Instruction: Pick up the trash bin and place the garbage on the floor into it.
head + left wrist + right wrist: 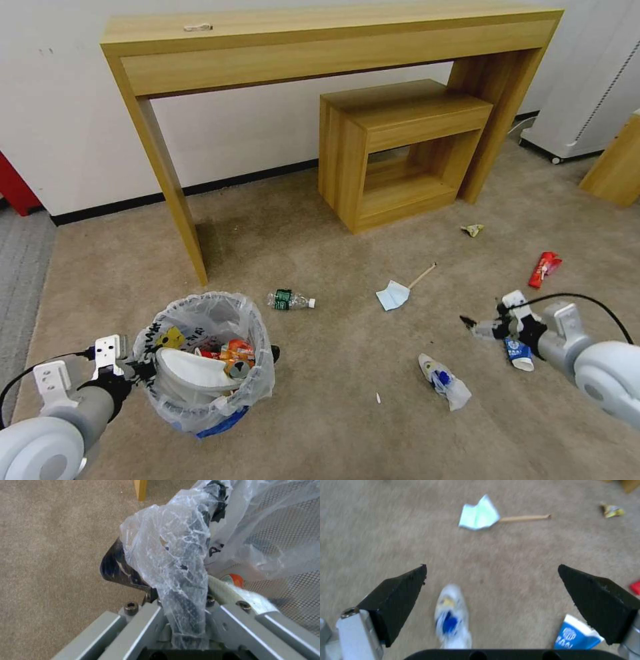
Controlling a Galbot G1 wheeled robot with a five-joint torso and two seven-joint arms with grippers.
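The trash bin, lined with a crinkled plastic bag, is low at my front left. My left gripper is shut on its near rim, bag pinched in between. Inside lie a white slipper and an orange can. Garbage lies on the beige carpet: a green-label bottle, a blue mask, a wooden stick, a red packet, a paper cup and a crumpled white-blue packet. My right gripper hangs open above the carpet between the packet and the cup.
A tall wooden console table stands against the wall, a smaller wooden unit under its right end. A yellow wrapper lies near that unit. White equipment stands at the back right. Grey ribbed carpet borders the left.
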